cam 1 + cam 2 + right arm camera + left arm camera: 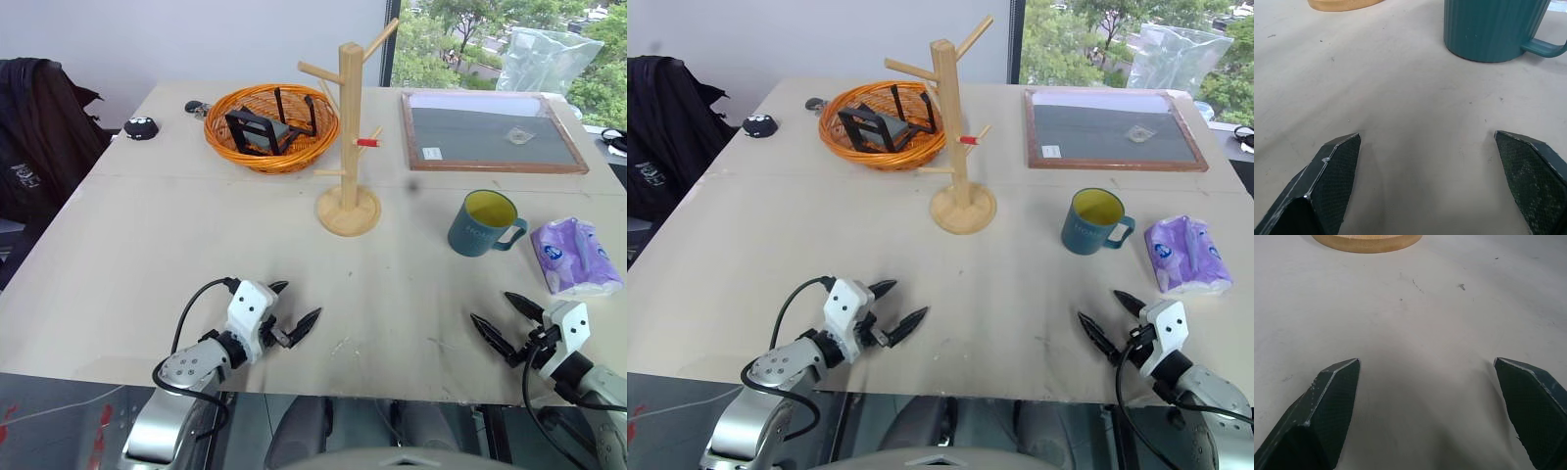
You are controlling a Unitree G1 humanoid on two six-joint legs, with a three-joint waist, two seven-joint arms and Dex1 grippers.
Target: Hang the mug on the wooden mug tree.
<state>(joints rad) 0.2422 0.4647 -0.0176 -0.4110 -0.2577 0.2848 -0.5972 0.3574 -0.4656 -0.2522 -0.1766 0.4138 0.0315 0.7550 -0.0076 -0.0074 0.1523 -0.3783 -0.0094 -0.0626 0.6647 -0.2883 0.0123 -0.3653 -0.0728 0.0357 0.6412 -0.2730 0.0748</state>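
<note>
The teal-blue mug (483, 224) with a yellow inside stands upright on the table at the right, handle toward the right; its ribbed wall (1493, 29) fills the far side of the right wrist view. The wooden mug tree (349, 137) rises mid-table on a round base (1367, 241), with one red-tipped peg. My right gripper (505, 321) is open near the front edge, well short of the mug, nothing between its fingers. My left gripper (292, 307) is open and empty at the front left, pointing toward the tree's base.
An orange wicker basket (271, 127) holding a black stand sits behind and left of the tree. A wood-framed grey board (488, 132) lies at the back right. A purple tissue pack (576, 257) lies right of the mug. A small black object (141, 127) rests at the far left.
</note>
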